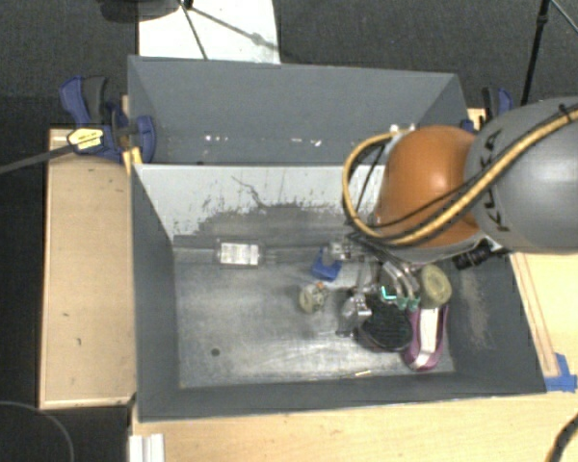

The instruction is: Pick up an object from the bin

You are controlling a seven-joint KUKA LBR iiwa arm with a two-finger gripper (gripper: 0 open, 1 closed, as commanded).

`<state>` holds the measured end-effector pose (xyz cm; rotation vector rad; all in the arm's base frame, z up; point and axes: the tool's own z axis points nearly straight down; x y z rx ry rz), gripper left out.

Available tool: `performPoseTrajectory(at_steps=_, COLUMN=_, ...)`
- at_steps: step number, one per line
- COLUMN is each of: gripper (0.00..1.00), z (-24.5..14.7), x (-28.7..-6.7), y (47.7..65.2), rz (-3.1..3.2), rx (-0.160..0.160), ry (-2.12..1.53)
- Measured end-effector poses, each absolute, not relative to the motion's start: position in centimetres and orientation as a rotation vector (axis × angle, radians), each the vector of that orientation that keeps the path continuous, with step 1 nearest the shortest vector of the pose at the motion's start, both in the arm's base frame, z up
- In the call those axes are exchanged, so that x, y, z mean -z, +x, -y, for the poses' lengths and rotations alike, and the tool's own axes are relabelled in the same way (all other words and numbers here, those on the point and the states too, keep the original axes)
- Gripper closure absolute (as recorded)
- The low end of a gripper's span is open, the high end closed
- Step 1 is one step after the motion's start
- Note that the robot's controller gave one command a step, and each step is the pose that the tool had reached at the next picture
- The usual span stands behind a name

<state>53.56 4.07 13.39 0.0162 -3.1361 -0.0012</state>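
Observation:
My gripper [369, 295] reaches down into the right part of the bin from under the arm's wrist. It hangs over a black round thing [385, 332] on the bin floor. Just right of that lies a purple and white object [430, 341]. A beige round thing [435, 285] sits beside the gripper on its right. To its left lie a small olive lump [313, 298] and, a little further back, a small blue piece [325, 267]. Whether anything is held is hidden by the gripper body.
A small silvery, clear item [238, 253] lies alone near the back wall on the left. The rest of the bin's left half is bare floor. The arm with its orange cover and cables hides the bin's back right corner.

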Motion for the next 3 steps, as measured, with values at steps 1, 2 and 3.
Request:
performPoseTrajectory(at_steps=1, gripper=0.0, z=0.8, x=-7.0, y=57.8, rz=3.143, rx=0.001, ry=0.184)
performPoseTrajectory(at_steps=2, gripper=0.0, z=-5.6, x=-7.6, y=57.2, rz=3.141, rx=0.006, ry=0.165)
performPoseTrajectory(at_steps=3, gripper=1.0, z=-5.1, x=-7.6, y=57.3, rz=3.142, rx=0.002, ry=0.154)
